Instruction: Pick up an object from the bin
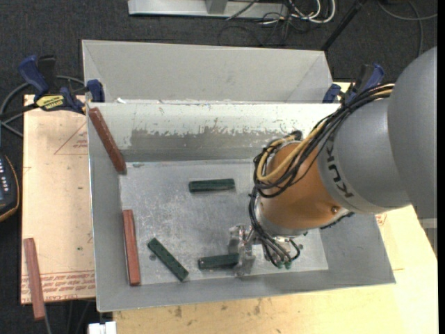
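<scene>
Grey metal bin: a dark green bar lies near its front edge. The hand is down at the bar's right end; whether open or closed, I cannot tell.

The bin holds green bars and brown strips.

The dark green bar lies flat (almost crosswise) on the bin floor near its front wall.
</scene>
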Controlling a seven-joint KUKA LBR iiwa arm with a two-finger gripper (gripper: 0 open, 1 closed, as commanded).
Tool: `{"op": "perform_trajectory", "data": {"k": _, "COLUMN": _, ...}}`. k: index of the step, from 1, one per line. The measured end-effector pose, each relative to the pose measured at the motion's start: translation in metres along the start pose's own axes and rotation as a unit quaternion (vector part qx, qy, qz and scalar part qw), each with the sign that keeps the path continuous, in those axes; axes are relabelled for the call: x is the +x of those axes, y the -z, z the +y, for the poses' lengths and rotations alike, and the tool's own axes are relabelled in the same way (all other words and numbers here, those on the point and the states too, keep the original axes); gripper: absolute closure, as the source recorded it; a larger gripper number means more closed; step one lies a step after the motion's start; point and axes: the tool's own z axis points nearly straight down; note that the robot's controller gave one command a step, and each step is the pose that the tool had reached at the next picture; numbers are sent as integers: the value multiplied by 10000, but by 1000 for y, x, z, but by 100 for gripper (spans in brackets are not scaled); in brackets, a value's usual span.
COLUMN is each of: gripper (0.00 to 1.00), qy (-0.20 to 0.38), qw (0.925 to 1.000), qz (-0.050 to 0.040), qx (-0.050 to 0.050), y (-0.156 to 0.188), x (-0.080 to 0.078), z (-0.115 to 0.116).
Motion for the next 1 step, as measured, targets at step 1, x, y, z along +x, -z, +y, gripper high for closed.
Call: {"op": "perform_trajectory", "data": {"k": 1, "gripper": 100, "qy": 180, "qw": 9998, "qz": -64, "qx": 9, "y": 133, "x": -61, "z": -28}}
